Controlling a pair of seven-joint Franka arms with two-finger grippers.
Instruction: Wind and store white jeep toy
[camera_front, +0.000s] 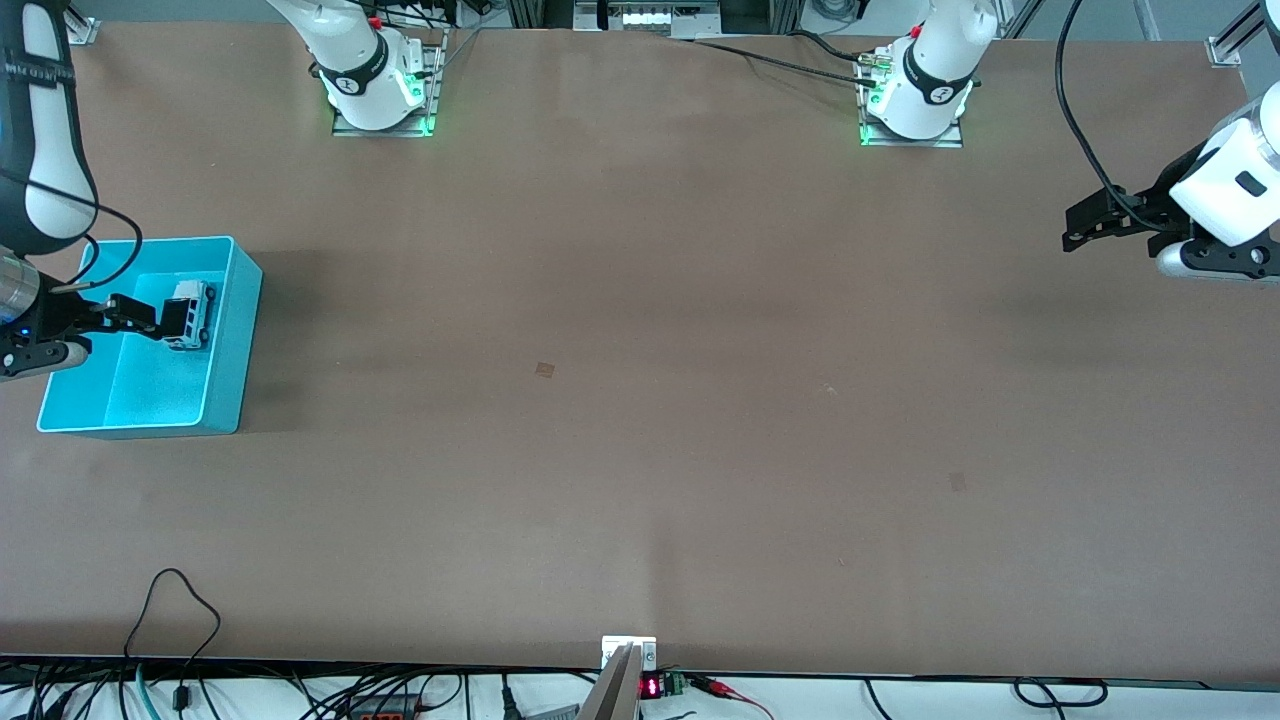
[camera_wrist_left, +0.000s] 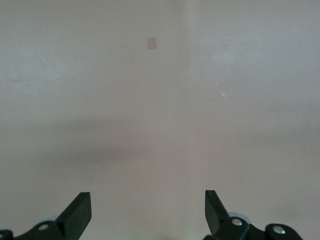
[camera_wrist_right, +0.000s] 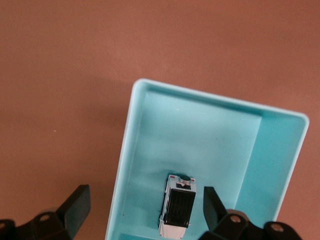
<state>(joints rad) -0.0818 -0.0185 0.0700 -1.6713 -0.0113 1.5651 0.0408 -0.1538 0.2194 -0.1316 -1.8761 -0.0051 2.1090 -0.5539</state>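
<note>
Robotics lab test bench, not a home or shop. Evidence: wide, flat brown matte tabletop (camera_front: 640, 400), two white robot arm bases bolted onto metal mounting plates, one at (camera_front: 375, 80) and one at (camera_front: 915, 90), both with green status lights glowing at the foot. Black cables (camera_front: 780, 55) run loose across the table edge by the bases. Nearest the front camera, a tangle of black power leads (camera_front: 180, 640) and a small electronics module with a red digit display (camera_front: 652, 687). Aluminium extrusion framing (camera_front: 1235, 35) at one corner. Only props on the bench: a cyan rectangular plastic bin (camera_front: 225, 390) and a small toy vehicle inside it.
</note>
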